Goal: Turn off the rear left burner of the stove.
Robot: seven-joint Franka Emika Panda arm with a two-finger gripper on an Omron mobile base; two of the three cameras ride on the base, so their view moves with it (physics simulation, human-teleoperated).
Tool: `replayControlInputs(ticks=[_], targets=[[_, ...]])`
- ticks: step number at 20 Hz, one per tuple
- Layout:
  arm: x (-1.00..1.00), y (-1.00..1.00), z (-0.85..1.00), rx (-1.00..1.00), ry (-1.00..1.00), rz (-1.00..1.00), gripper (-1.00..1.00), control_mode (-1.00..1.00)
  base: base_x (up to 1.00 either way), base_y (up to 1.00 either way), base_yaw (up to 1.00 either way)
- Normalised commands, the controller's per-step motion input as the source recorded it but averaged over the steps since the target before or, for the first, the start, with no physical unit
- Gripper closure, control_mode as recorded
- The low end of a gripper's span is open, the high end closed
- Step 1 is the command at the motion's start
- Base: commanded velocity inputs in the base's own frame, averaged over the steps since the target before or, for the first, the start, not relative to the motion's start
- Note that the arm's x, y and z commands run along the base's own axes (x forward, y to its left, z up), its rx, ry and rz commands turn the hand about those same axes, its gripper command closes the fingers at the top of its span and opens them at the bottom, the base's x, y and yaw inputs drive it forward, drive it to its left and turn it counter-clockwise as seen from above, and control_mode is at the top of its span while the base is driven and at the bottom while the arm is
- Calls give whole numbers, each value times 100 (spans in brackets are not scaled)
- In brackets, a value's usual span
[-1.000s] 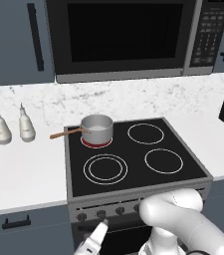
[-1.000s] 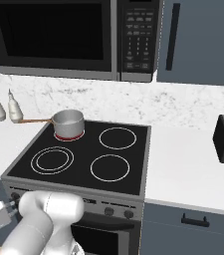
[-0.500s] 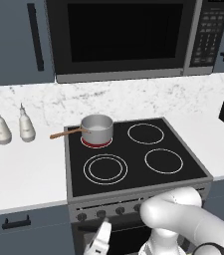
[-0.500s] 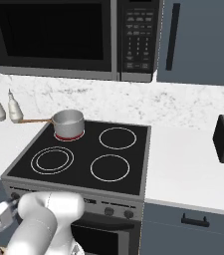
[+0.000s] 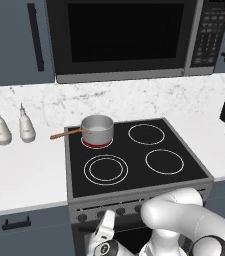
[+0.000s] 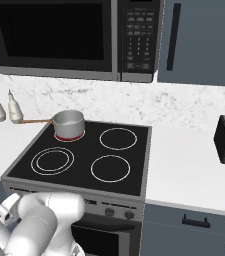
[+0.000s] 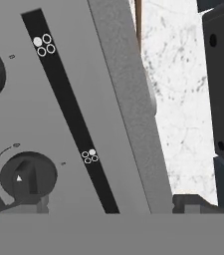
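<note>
The stove (image 5: 134,170) has a smooth, glossy black glass top and a matt grey steel front panel (image 7: 58,114) with a faint grain. Its knobs (image 7: 28,175) look like dull dark plastic. The rear left burner (image 5: 96,144) glows red under the glass. The saucepan (image 5: 97,129) is brushed steel with a wooden handle (image 5: 66,134). The tabletop (image 5: 24,170) is plain white and the backsplash (image 6: 184,107) is white marble, veined and polished. The microwave (image 5: 129,37) has a glossy dark window in a steel frame. The arm (image 5: 184,220) is smooth white plastic.

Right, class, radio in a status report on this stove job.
Gripper low at the stove front panel, jaw state unclear. Rear left burner glowing red under the saucepan. Knob close ahead, nothing blocking it.
</note>
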Motion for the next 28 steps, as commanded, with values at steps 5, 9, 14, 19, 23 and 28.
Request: replayControlInputs(ticks=[5, 9, 14, 19, 23, 28], targets=[[2, -14, -21, 1, -6, 4, -100, -100, 0, 0, 0], [5, -11, -7, 4, -8, 3, -100, -100, 0, 0, 0], [4, 5, -1, 1, 0, 5, -100, -100, 0, 0, 0], [0, 31, -9, 0, 0, 6, -100, -100, 0, 0, 0], [-1, 9, -17, 7, -1, 5, -100, -100, 0, 0, 0], [0, 0, -33, 15, -5, 1, -100, -100, 0, 0, 0]])
